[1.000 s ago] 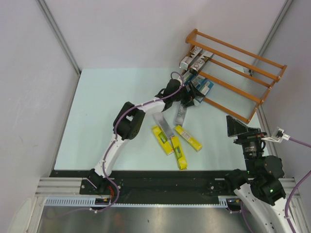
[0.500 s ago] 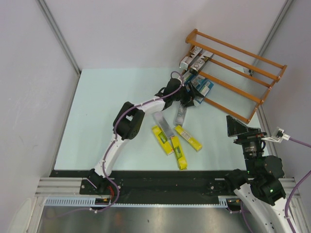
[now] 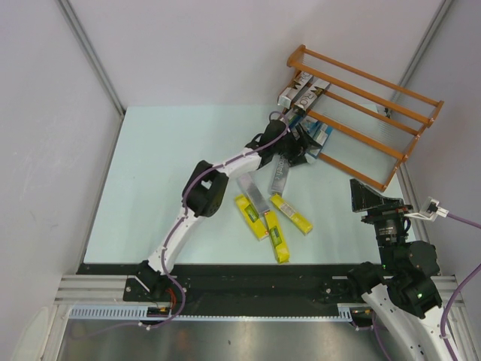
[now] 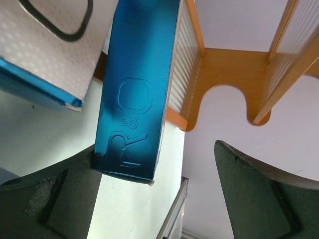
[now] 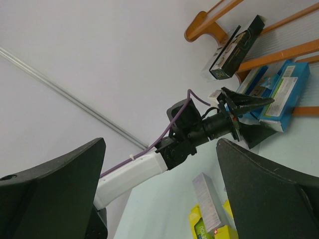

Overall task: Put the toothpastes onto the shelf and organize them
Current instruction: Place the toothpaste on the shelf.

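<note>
Left tool (image 3: 299,144) reached farther toward shelf (image 3: 370,75), wide open around blue toothpaste (image 4: 139,74).

Pale mint-green flat tabletop (image 3: 165,173), matte | grey-white panel walls (image 3: 188,53) on left, far and right sides | slim grey metal corner strut (image 3: 90,56) far-left, slanted | black strip (image 3: 248,280) along near edge | brushed steel sheet (image 3: 248,342) nearer still.

A blue carton (image 4: 139,84) is being seen between the widely spread jaws of the left gripper (image 4: 157,152), close beside one finger (image 4: 60,194). The shelf (image 4: 219,64) is being shown farther ahead, and a dotted white carton (image 4: 45,55) past that same finger.
</note>
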Robot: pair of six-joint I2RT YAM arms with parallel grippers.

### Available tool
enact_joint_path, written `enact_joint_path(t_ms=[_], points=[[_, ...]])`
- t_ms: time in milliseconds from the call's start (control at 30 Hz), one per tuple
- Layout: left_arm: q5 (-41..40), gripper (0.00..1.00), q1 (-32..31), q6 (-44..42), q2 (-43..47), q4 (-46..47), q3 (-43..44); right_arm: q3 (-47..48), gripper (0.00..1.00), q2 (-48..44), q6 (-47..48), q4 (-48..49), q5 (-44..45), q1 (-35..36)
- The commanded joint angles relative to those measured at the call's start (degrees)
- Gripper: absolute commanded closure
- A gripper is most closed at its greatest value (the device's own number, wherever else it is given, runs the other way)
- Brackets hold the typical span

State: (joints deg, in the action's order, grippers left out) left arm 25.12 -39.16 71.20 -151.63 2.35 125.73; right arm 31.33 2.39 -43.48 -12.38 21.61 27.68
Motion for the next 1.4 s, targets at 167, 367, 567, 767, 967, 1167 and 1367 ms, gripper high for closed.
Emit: enact_joint_path(t_ms=[167,367,567,767,967,1167,1367], points=[[-7.37,0.02,0.4,-10.37,3.89,-9.81,-7.08,2.07,0.0,-0.46,-0.72,0.87,0.45,0.36],[-10.97,0.0,0.4,-14.24,5.99,-10.79,-10.68,2.07,0.0,-0.46,-0.9,0.87,0.28,0.36],[-10.8,0.01,0.31,-15.3,8.54,-8.5,-15.95,2.07,0.01,-0.46,-0.99,0.87,0.45,0.35],[-8.87,0.08,-0.57,-15.21,10.48,-3.94,-20.43,2.07,0.0,-0.46,-0.99,0.78,0.45,0.36],[-7.55,0.24,-1.62,-13.2,9.87,0.81,-21.14,2.15,0.0,-0.46,-0.81,0.69,0.72,0.36],[-5.7,0.43,-1.54,-10.03,8.37,4.85,-19.39,2.15,0.0,-0.46,-0.55,0.52,1.16,0.36],[-6.05,0.46,-1.36,-9.5,7.06,3.46,-15.96,2.07,0.0,-0.46,-0.11,0.08,1.86,0.36]])
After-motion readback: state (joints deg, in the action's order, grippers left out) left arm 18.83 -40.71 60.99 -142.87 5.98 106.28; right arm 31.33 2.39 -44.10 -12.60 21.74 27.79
